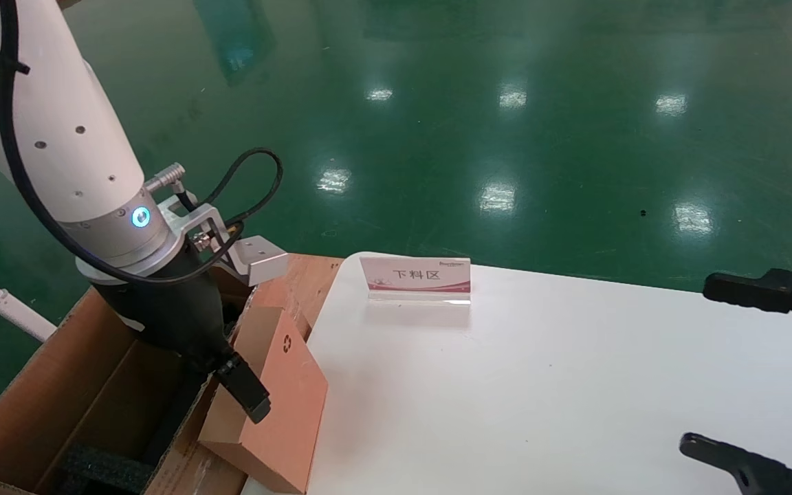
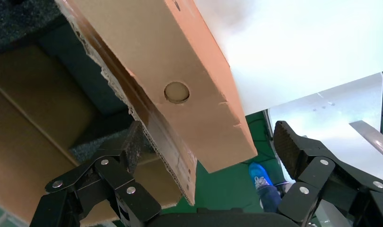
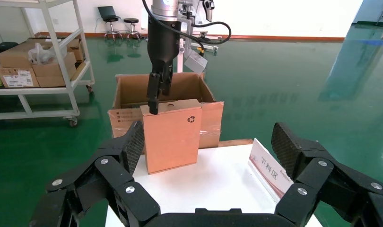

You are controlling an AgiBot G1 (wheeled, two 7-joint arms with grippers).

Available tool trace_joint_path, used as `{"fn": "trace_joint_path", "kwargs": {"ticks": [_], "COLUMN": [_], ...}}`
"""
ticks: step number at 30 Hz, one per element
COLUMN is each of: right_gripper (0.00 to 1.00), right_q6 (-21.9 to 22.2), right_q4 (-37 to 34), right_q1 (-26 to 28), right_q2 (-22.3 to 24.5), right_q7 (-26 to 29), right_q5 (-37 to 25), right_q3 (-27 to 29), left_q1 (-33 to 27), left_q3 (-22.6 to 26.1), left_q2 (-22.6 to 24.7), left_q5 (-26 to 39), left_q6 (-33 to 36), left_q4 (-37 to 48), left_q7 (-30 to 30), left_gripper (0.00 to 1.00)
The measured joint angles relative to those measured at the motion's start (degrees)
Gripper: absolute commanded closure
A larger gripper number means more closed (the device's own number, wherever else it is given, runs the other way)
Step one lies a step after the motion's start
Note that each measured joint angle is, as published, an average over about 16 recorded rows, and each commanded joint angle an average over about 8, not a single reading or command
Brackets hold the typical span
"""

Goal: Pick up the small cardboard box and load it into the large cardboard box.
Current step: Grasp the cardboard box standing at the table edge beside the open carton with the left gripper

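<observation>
The small cardboard box (image 1: 286,392), plain brown with a black recycling symbol, stands on edge at the white table's left edge and leans against the large cardboard box (image 1: 38,392). It also shows in the left wrist view (image 2: 180,61) and the right wrist view (image 3: 173,135). My left gripper (image 1: 234,385) is at the small box's top corner, open. In its wrist view the jaws (image 2: 208,142) stand wide apart, with the carton's wall and the small box between them. My right gripper (image 1: 705,364) is open and empty over the table's right side.
The large carton (image 3: 208,113) stands on a wooden surface left of the table (image 1: 540,385), with black foam (image 1: 104,467) inside. A small sign (image 1: 415,275) stands at the table's far edge. A shelf cart with boxes (image 3: 38,61) stands farther off.
</observation>
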Motion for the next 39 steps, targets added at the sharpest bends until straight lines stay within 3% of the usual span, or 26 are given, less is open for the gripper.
{"fn": "trace_joint_path", "kwargs": {"ticks": [20, 21, 28, 29, 36, 39], "right_gripper": [0.0, 0.0, 0.0, 0.13, 1.0, 1.0], "right_q6": [0.0, 0.0, 0.0, 0.0, 0.0, 0.0], "right_q4": [0.0, 0.0, 0.0, 0.0, 0.0, 0.0], "right_q1": [0.0, 0.0, 0.0, 0.0, 0.0, 0.0], "right_q2": [0.0, 0.0, 0.0, 0.0, 0.0, 0.0], "right_q7": [0.0, 0.0, 0.0, 0.0, 0.0, 0.0], "right_q5": [0.0, 0.0, 0.0, 0.0, 0.0, 0.0], "right_q3": [0.0, 0.0, 0.0, 0.0, 0.0, 0.0], "left_q1": [3.9, 3.9, 4.2, 4.3, 4.4, 4.5], "left_q3": [1.1, 1.1, 1.0, 1.0, 0.9, 0.9], "left_q2": [-0.2, -0.2, -0.2, -0.2, -0.2, -0.2], "left_q5": [1.8, 1.8, 1.9, 1.9, 1.9, 1.9], "left_q6": [-3.7, -3.8, -4.1, -4.1, -4.2, -4.3], "left_q4": [1.5, 1.5, 1.4, 1.4, 1.3, 1.3], "left_q7": [0.9, 0.9, 0.7, 0.7, 0.7, 0.7], "left_gripper": [0.0, 0.04, 0.92, 1.0, 1.0, 1.0]}}
